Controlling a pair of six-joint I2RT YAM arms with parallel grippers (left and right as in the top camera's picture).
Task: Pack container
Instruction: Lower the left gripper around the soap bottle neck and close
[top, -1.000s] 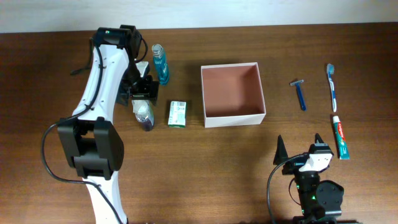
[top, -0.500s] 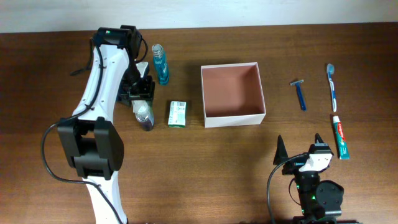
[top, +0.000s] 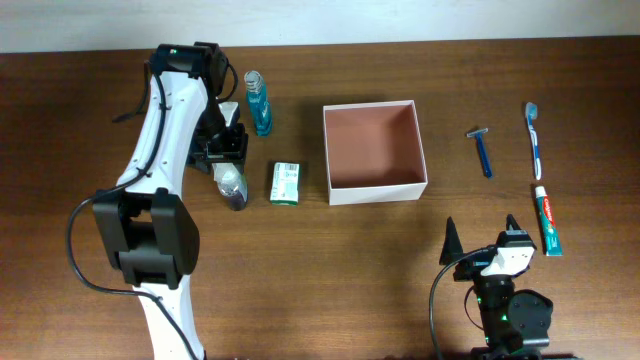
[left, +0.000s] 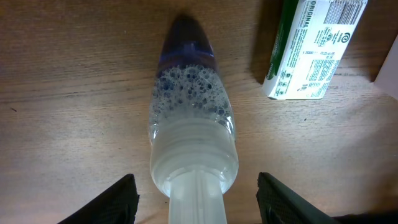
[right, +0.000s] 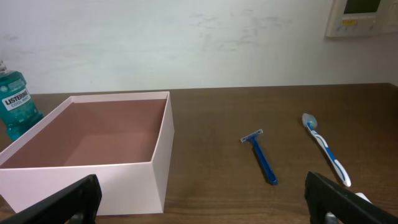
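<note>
The container (top: 421, 150) is a white square box with a reddish-brown inside, empty, at the table's middle; it also shows in the right wrist view (right: 152, 180). My left gripper (top: 226, 152) is partly open, its fingers either side of the neck of a clear bottle (top: 232, 185) with a white cap lying on the table. In the left wrist view the bottle (left: 191, 130) lies between the fingers (left: 196, 202) without touching them. My right gripper (top: 483, 245) is open and empty at the front edge, right of centre.
A green soap box (top: 286, 183) lies between bottle and container. A teal mouthwash bottle (top: 259, 103) stands at the back. A blue razor (top: 483, 152), toothbrush (top: 534, 138) and toothpaste tube (top: 546, 219) lie right of the container.
The left gripper has partly closed over the lying bottle's neck. The right arm has not moved.
</note>
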